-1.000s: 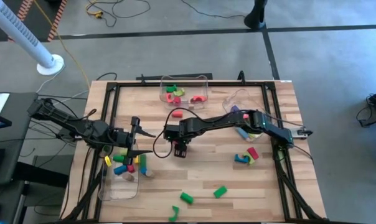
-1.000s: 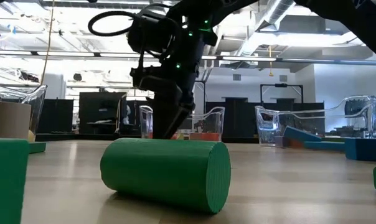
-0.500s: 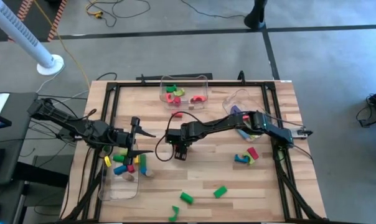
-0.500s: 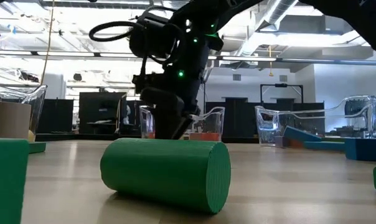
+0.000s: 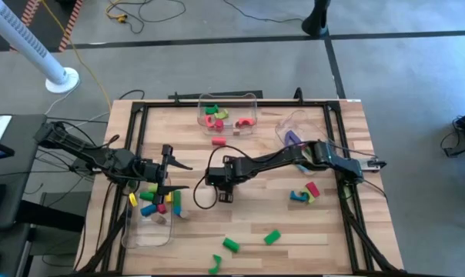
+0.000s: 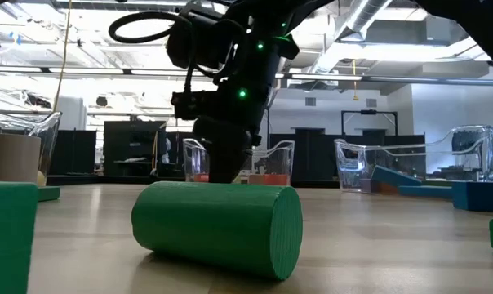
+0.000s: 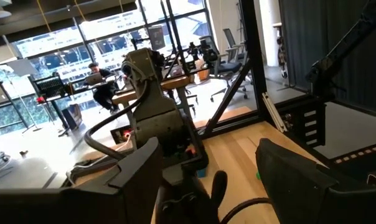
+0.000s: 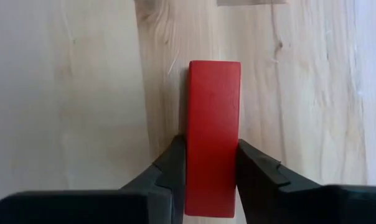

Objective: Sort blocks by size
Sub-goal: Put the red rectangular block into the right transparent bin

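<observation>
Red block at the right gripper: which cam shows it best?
Right wrist view: the red block is mid-frame, the right gripper closed on its sides. High view hides it under the gripper; low view's green cylinder blocks it; left wrist doesn't show it.

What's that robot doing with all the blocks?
It's sorting blocks by size. The right gripper is down on the table in the middle, its fingers closed on a red block. The left gripper waits open over a bin of blocks. More blocks lie loose on the table.
</observation>
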Motion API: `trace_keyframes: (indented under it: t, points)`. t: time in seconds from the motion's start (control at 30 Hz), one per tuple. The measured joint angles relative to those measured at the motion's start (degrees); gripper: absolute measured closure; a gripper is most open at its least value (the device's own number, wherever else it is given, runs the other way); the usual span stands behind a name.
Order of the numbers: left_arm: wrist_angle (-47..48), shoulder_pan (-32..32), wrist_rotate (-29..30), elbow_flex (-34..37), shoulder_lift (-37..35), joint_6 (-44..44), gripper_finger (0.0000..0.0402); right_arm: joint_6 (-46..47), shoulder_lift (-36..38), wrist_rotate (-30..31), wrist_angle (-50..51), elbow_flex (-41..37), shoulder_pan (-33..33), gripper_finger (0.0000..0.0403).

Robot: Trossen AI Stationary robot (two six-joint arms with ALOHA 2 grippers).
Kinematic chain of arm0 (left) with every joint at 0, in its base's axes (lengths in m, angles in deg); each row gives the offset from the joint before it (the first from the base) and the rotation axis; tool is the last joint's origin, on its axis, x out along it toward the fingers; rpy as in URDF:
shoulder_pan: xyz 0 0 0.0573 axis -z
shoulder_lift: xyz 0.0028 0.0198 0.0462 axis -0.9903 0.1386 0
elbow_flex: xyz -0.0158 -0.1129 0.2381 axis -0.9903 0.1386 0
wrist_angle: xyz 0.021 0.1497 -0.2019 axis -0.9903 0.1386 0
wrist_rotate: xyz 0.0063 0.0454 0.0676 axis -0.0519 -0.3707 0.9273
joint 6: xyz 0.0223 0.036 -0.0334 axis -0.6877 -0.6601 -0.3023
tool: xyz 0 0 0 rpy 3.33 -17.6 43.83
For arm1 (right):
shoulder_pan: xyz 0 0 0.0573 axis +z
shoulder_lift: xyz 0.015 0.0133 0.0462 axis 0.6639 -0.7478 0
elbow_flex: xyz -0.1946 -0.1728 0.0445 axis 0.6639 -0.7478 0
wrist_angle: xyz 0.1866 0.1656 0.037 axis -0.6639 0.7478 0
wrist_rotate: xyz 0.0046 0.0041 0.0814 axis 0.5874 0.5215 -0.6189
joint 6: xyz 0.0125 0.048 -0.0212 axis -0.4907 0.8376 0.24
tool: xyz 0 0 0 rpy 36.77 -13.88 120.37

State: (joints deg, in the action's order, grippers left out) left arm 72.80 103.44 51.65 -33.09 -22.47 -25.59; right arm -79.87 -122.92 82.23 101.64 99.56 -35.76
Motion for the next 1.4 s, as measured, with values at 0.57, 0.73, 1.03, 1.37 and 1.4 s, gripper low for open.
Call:
trace_keyframes:
  t: [0.57,0.73,1.03,1.37,1.4]
  points:
    - [3.76,-0.10,1.90,0.04,0.06,-5.10,0.0153,-8.00,15.42,6.82,2.87,-0.26,2.83,0.0269]
    - [2.85,-1.77,1.90,0.04,2.83,-7.29,0.0153,-9.26,20.47,6.63,2.62,-0.18,3.31,0.0268]
    - [-7.68,-3.48,1.88,0.04,12.73,-18.16,0.0170,-9.03,26.29,-1.32,3.55,-0.16,3.63,0.0267]
    - [-14.65,-3.45,1.86,0.04,20.38,-32.58,0.0189,-8.66,26.52,-8.94,4.30,-0.16,2.89,0.0267]
    - [-14.91,-3.45,1.87,0.04,21.05,-33.49,0.0190,-8.56,26.52,-9.03,4.30,-0.16,2.65,0.0267]
